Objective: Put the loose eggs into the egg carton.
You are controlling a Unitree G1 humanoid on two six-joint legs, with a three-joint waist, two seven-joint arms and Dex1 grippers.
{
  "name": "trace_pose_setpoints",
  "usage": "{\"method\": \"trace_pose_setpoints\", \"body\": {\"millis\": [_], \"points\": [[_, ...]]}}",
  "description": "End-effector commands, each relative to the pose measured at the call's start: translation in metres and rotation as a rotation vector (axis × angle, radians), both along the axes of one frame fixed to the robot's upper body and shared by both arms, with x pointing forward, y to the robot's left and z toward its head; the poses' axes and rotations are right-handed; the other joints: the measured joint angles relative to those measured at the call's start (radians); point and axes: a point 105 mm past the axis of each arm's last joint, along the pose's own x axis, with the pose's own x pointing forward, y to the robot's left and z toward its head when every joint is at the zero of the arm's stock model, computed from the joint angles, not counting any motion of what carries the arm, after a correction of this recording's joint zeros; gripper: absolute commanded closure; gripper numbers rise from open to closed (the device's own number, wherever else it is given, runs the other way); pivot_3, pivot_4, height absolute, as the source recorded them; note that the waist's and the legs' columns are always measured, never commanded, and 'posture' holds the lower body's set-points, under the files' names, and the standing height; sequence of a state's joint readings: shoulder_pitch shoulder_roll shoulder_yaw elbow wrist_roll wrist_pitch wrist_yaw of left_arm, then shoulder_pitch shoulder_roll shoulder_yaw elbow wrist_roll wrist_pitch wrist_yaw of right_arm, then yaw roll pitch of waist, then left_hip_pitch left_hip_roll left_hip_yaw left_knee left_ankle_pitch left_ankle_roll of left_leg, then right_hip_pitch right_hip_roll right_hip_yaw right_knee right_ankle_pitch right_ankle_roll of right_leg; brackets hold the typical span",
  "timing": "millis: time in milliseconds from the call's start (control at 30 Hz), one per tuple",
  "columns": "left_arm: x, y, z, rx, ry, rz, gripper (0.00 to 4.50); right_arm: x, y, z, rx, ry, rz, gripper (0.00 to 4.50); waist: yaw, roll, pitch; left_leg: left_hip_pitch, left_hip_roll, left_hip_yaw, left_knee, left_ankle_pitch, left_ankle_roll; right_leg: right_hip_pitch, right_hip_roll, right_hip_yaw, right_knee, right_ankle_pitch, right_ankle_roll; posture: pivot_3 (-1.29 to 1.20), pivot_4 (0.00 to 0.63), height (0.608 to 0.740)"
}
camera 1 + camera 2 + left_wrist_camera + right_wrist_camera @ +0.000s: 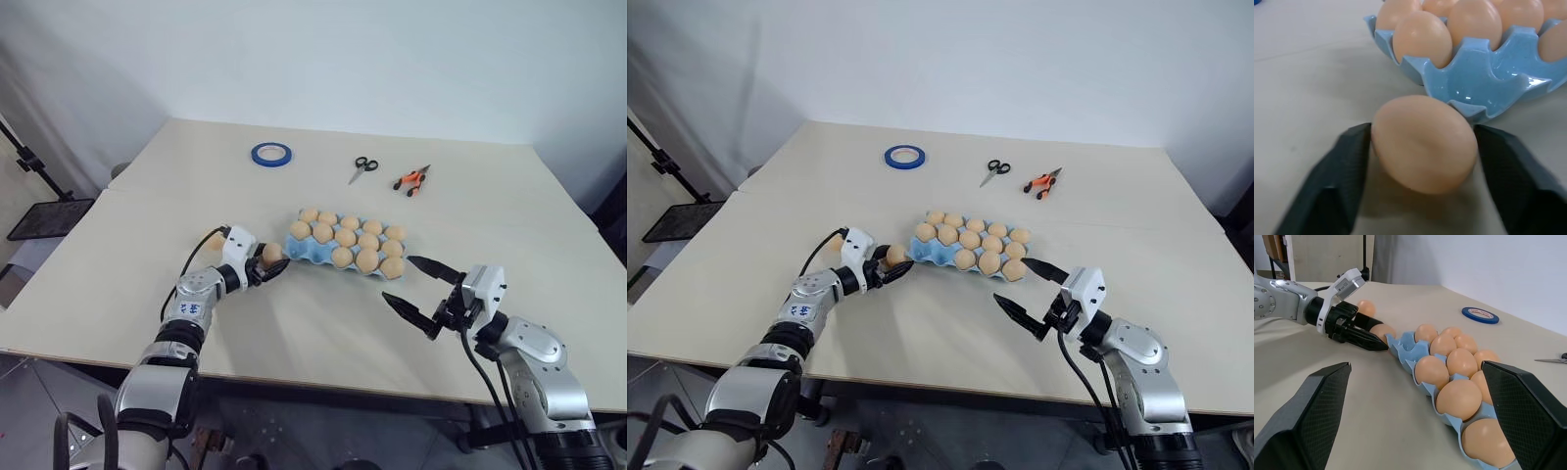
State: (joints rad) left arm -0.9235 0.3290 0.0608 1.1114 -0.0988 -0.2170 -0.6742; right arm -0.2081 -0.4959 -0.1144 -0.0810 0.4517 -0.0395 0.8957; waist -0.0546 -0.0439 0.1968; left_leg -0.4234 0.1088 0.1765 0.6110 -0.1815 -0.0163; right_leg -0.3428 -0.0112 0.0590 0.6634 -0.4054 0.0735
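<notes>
The light blue egg carton (302, 252) lies mid-table, nearly all of its cups filled with tan eggs; the cup (1475, 94) at its near left corner is bare. Just in front of that corner, a loose egg (1422, 142) rests low over the table, with my left gripper (273, 262) closing on its two sides. Another loose egg (214, 238) lies on the table behind my left wrist. To the right of the carton, my right gripper (397, 279) hovers open, nothing between its black fingers (1312, 406).
At the far side of the table lie a blue tape ring (270, 154), scissors (363, 168) and an orange-handled tool (411, 180). A black stand (49, 215) is off the table's left edge. The table's front edge runs just below both arms.
</notes>
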Motion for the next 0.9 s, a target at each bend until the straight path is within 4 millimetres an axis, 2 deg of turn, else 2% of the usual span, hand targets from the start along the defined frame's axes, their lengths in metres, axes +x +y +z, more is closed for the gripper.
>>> {"method": "trace_pose_setpoints", "body": {"millis": [33,200,333,500,633,700,867,900], "points": [[0.002,0.002,0.016,0.005,-0.071,-0.008,2.43,-0.005,0.002,0.009,0.014,-0.039,0.007,0.0,0.0,0.0,0.0,0.0,0.0,0.0,0.0,0.0,0.0,0.0,0.0,0.0,0.0,0.0,0.0,0.0,0.15,0.74],[-0.003,0.013,0.022,0.018,-0.114,-0.027,2.81,-0.007,0.003,0.007,0.003,-0.027,0.011,0.0,-0.001,0.0,0.0,0.0,0.0,0.0,-0.001,0.0,0.0,-0.001,0.001,0.0,0.0,0.0,0.0,0.0,0.15,0.74],[-0.016,0.012,0.053,0.012,-0.214,-0.166,2.85,-0.008,0.0,0.006,-0.009,-0.015,0.009,0.0,-0.001,0.0,0.0,0.0,0.001,0.001,-0.001,0.0,0.0,-0.001,0.001,0.0,0.0,0.0,0.0,0.0,0.15,0.74],[-0.021,-0.031,0.067,0.016,-0.225,-0.333,2.85,-0.008,-0.001,0.004,-0.011,-0.004,0.006,0.0,0.018,0.0,0.0,0.0,-0.001,0.0,0.0,0.0,0.0,0.001,0.0,-0.002,0.0,0.0,0.0,0.0,0.15,0.74],[-0.016,-0.073,0.069,0.037,-0.201,-0.397,2.85,-0.008,-0.002,0.006,-0.011,-0.015,-0.001,0.0,0.026,0.0,0.0,-0.001,-0.004,0.0,0.001,0.0,0.002,0.001,-0.001,-0.001,0.0,0.0,0.001,0.0,0.15,0.74],[-0.013,-0.083,0.066,0.04,-0.178,-0.395,2.85,-0.008,-0.001,0.007,-0.012,-0.019,-0.003,0.0,0.025,0.0,0.0,-0.001,-0.005,-0.001,0.001,0.0,0.003,0.001,-0.003,0.0,-0.001,0.001,0.001,0.0,0.15,0.74],[-0.006,-0.095,0.058,0.046,-0.128,-0.363,2.85,-0.012,0.0,0.009,-0.014,-0.026,-0.008,0.0,0.007,0.0,0.0,-0.001,-0.002,-0.001,0.0,-0.001,0.002,0.0,0.0,0.001,-0.001,0.0,0.001,0.0,0.15,0.74],[-0.007,-0.097,0.058,0.045,-0.13,-0.37,2.53,-0.013,0.0,0.009,-0.014,-0.027,-0.011,0.0,0.005,0.0,0.0,-0.001,-0.001,-0.001,-0.001,-0.001,0.001,-0.001,0.001,0.0,0.0,0.0,0.0,0.0,0.15,0.74]]}}
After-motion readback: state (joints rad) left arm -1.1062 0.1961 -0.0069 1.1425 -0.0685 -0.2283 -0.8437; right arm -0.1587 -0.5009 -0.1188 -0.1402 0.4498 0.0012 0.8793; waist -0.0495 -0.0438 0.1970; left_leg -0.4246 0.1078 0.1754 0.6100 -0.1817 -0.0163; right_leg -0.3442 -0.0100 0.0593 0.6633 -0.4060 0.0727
